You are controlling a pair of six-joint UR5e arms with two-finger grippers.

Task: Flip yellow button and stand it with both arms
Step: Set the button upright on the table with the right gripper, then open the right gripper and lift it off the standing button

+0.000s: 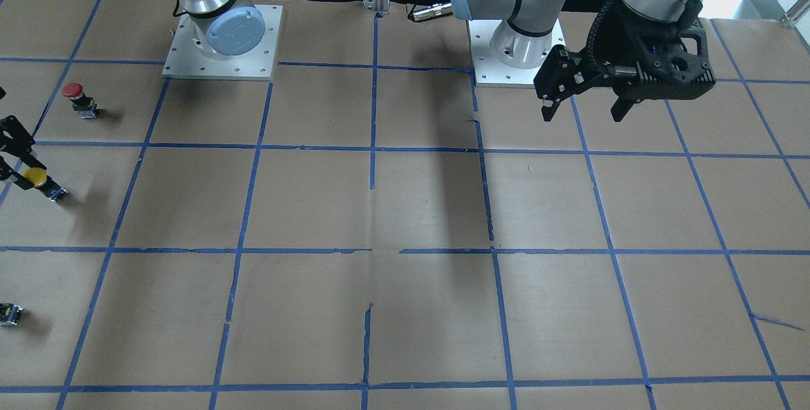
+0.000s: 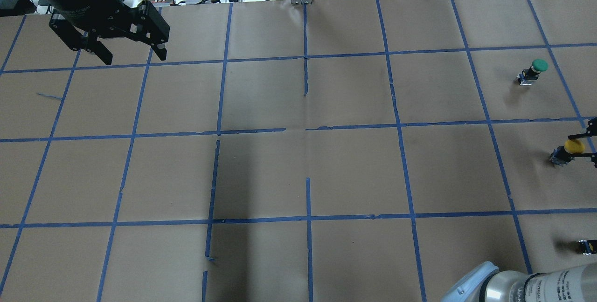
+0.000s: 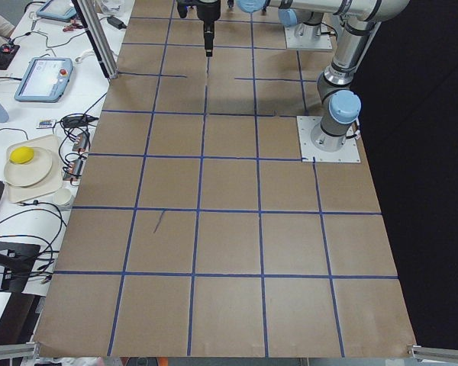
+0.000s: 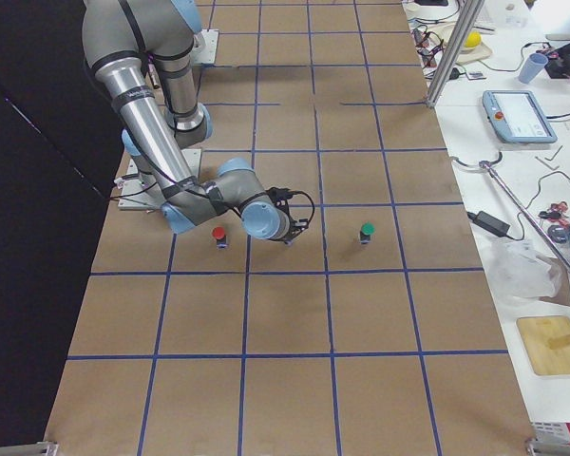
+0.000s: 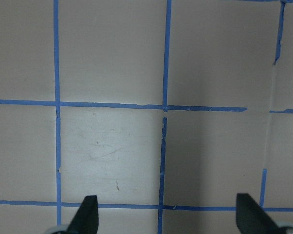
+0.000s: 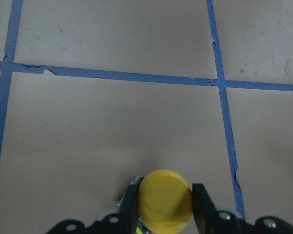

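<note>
The yellow button [image 1: 37,177] stands well in from the table's edge on my right side, yellow cap up, its base on the paper. It also shows in the overhead view [image 2: 572,146] and in the right wrist view [image 6: 164,200]. My right gripper [image 6: 165,207] is shut on its cap, one finger touching each side; it reaches in from the frame edge in the front view [image 1: 14,160]. My left gripper [image 1: 582,111] is open and empty, held high over the far left part of the table [image 2: 130,57], with only taped paper below its fingertips [image 5: 89,210].
A red-capped button [image 1: 78,97] stands on the robot's side of the yellow one. A green-capped button [image 2: 535,70] stands beyond it. Only its base shows at the front view's edge. Blue tape lines grid the brown paper.
</note>
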